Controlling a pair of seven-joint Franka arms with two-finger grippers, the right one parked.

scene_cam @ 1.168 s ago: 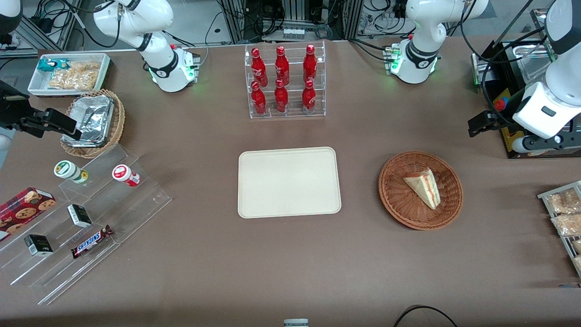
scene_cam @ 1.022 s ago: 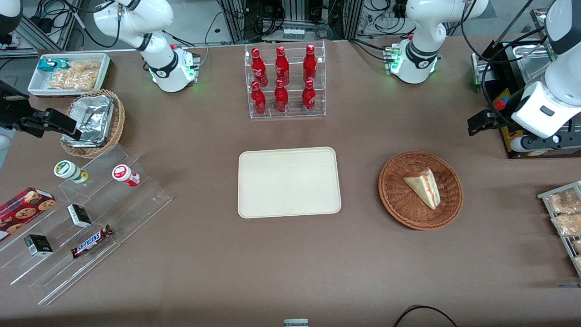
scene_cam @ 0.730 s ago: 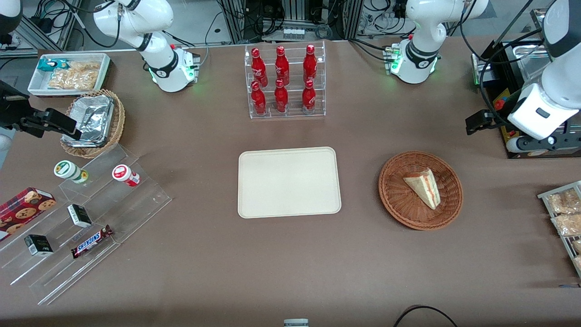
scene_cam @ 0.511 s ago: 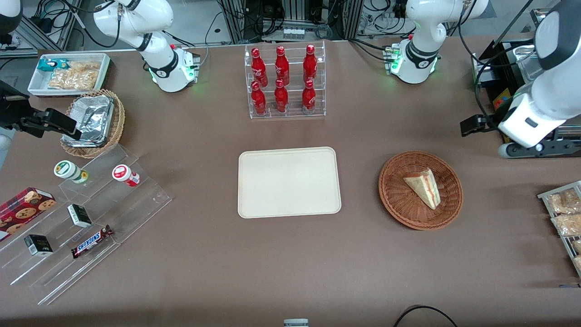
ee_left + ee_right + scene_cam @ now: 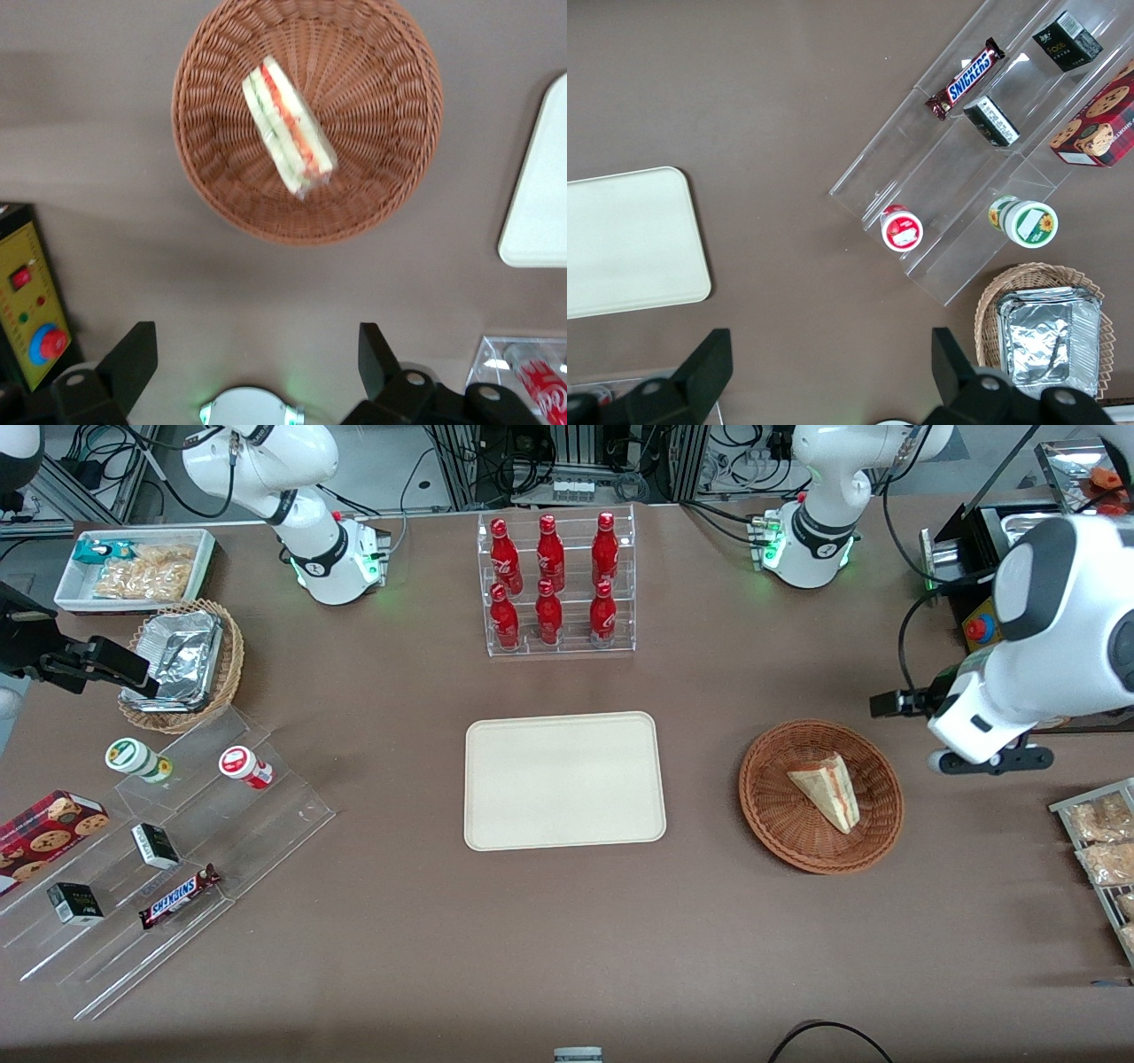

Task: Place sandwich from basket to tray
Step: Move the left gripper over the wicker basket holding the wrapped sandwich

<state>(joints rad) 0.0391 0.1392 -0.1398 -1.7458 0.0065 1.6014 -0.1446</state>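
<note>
step: approach | gripper (image 5: pixel 257 359) jaws apart, empty, above table beside basket (image 5: pixel 769 815) | sandwich (image 5: pixel 828 790) lies in basket | advice: centre over wedge, descend squarely, pinch bread faces gently

the sandwich (image 5: pixel 826 790) lies in the basket (image 5: pixel 771 806), the tray (image 5: pixel 564 780) beside the basket toward the parked arm's end, the spread-fingered gripper (image 5: pixel 257 367) above the table near the basket.

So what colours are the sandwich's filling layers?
Red, orange and green between pale bread, clearest in the left wrist view: sandwich in the basket, gripper open.
</note>
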